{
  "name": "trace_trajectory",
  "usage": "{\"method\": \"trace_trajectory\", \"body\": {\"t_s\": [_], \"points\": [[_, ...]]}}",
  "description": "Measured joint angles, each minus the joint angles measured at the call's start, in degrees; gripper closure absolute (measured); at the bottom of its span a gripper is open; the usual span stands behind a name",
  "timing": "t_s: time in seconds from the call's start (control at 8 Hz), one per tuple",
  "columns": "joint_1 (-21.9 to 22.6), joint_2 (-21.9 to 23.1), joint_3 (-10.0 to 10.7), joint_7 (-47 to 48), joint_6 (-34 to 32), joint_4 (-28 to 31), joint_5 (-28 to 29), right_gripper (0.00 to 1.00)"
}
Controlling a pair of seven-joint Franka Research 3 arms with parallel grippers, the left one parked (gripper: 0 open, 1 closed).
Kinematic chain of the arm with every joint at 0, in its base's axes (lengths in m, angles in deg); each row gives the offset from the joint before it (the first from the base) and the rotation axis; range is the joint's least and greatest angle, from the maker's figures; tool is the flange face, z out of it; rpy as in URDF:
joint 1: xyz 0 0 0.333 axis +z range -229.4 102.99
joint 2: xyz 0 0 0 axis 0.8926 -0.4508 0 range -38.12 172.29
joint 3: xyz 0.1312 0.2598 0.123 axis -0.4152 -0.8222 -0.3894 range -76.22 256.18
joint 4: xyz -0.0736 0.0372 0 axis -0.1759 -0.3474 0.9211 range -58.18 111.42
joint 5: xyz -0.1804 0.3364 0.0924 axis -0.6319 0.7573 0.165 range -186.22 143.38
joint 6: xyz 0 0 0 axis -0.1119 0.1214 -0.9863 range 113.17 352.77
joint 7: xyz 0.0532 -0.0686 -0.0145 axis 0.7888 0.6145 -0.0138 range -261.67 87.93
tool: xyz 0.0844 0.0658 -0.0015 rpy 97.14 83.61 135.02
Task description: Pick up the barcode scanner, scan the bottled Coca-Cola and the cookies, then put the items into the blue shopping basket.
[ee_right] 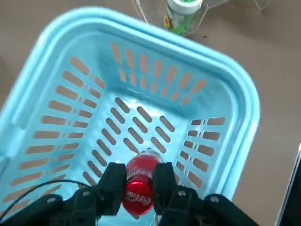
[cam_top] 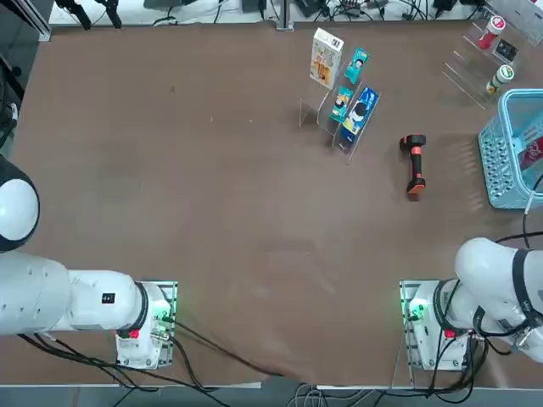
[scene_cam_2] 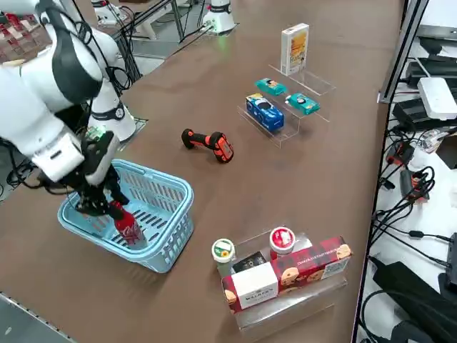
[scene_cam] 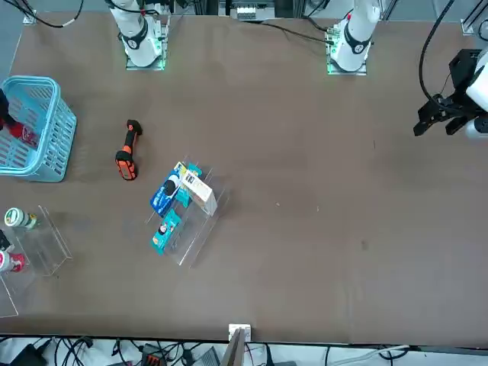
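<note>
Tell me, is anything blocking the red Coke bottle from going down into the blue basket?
No. The right pincer holds the bottled Coca-Cola inside the blue shopping basket, above bare floor.

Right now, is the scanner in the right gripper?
No: the right gripper is shut on the Coca-Cola bottle inside the blue basket, while the barcode scanner lies on the table.

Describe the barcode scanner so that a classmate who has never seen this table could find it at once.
Start at the blue shopping basket by the table's edge and look towards the clear acrylic stand of snack packets. Between them, alone on bare brown tabletop, lies the barcode scanner: gun-shaped, black with an orange handle, unlike the boxed, bottled goods.
</note>
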Motion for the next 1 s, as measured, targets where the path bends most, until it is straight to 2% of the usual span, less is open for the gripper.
{"method": "trace_trajectory", "body": {"t_s": [0.38,0.5,0.75,0.88,1.0], "points": [[-0.11,-1.73,-0.29,-0.42,1.10,-0.43,0.93,0.64],[-0.11,-1.76,-0.37,-0.42,1.10,-0.59,1.05,0.49],[-0.11,-1.81,-0.56,-0.42,1.06,-1.26,1.08,0.08],[-0.10,-1.73,-0.92,-0.42,0.39,-2.24,1.11,0.00],[0.00,-1.42,-1.53,-0.32,-2.35,-4.11,1.14,0.00]]}}
